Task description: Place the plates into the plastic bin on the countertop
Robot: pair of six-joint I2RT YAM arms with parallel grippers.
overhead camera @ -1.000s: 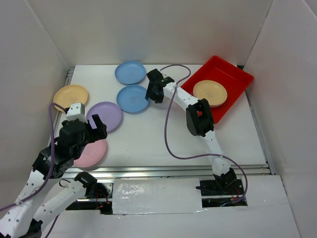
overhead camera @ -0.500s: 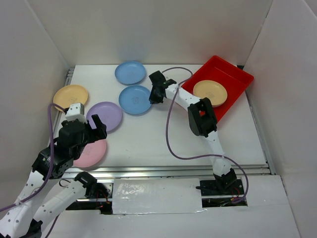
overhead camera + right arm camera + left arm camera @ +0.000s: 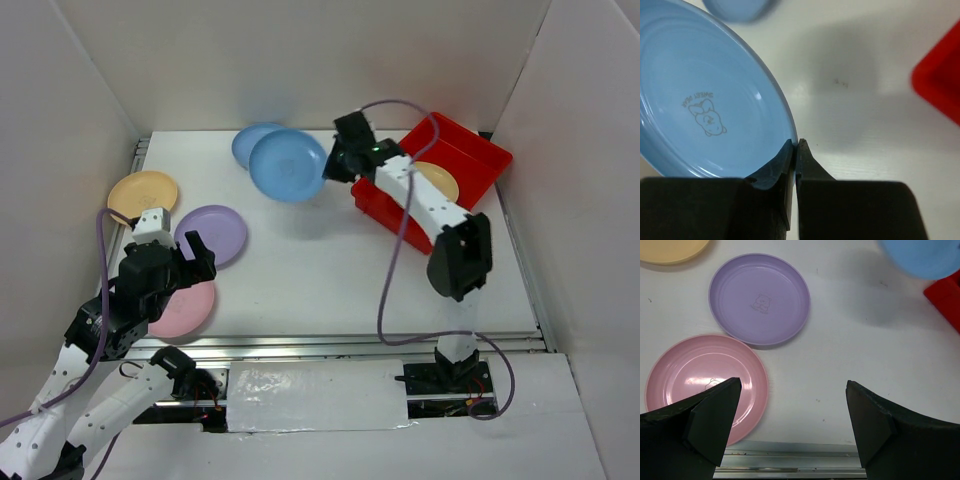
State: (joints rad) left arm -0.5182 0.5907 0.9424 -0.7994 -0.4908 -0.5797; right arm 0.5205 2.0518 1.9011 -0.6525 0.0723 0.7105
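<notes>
My right gripper (image 3: pixel 335 165) (image 3: pixel 796 142) is shut on the rim of a blue plate (image 3: pixel 288 165) (image 3: pixel 705 100), which hangs tilted above the countertop (image 3: pixel 300 270), just left of the red plastic bin (image 3: pixel 470 150). A yellow plate (image 3: pixel 440 180) lies in the bin, partly hidden by my right arm. A second blue plate (image 3: pixel 248 143) lies at the back. A yellow plate (image 3: pixel 143 195), a lilac plate (image 3: pixel 213 233) (image 3: pixel 760 297) and a pink plate (image 3: pixel 185 308) (image 3: pixel 700 380) lie at the left. My left gripper (image 3: pixel 190 262) (image 3: pixel 792 385) hovers open beside the pink plate, holding nothing.
White walls close in the countertop on three sides. A metal rail (image 3: pixel 340 345) (image 3: pixel 790 460) runs along its near edge. The right arm's purple cable (image 3: pixel 385 290) loops over the middle of the table.
My right gripper shut on the blue plate's rim and lifted it off the table, up and toward the bin. The left arm has not moved.
</notes>
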